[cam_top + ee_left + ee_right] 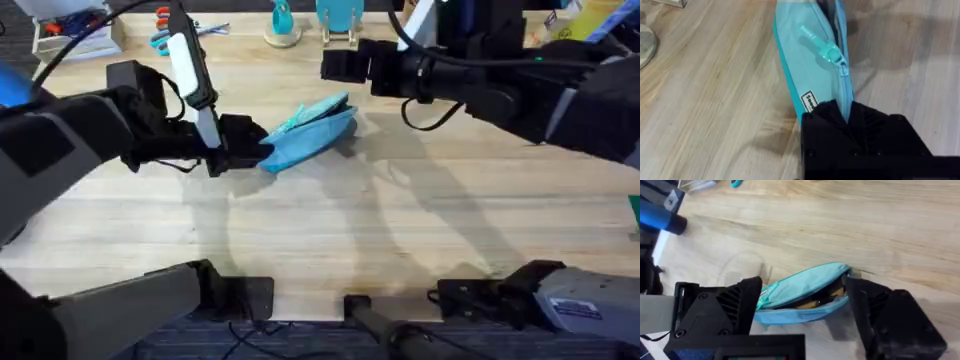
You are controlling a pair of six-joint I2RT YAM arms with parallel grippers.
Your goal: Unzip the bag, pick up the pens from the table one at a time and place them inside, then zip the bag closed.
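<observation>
While I look down from above, I see the bag [312,130] lying in the middle of the table [400,240]. My left gripper [258,145] is closed on one end of the bag. I think I hold it there so the bag stays put. My right gripper [335,65] hangs just behind the bag, close to its other end.

From my left wrist, I see my black fingers [826,116] pinched tight on the end of the bag [810,60]. The zipper pull [827,50] sits partway along the top. Past the pull, the zipper looks open.

From my right wrist, my right gripper [802,300] is wide open, with one finger on each side of the bag [800,287]. It holds nothing. The top of the bag gapes a little, and I can see something yellow-tan inside, likely the pens [822,297]. I spot no pens out on the table. So I think the next job is to zip the bag shut, and my open fingers may be lining up for that.
</observation>
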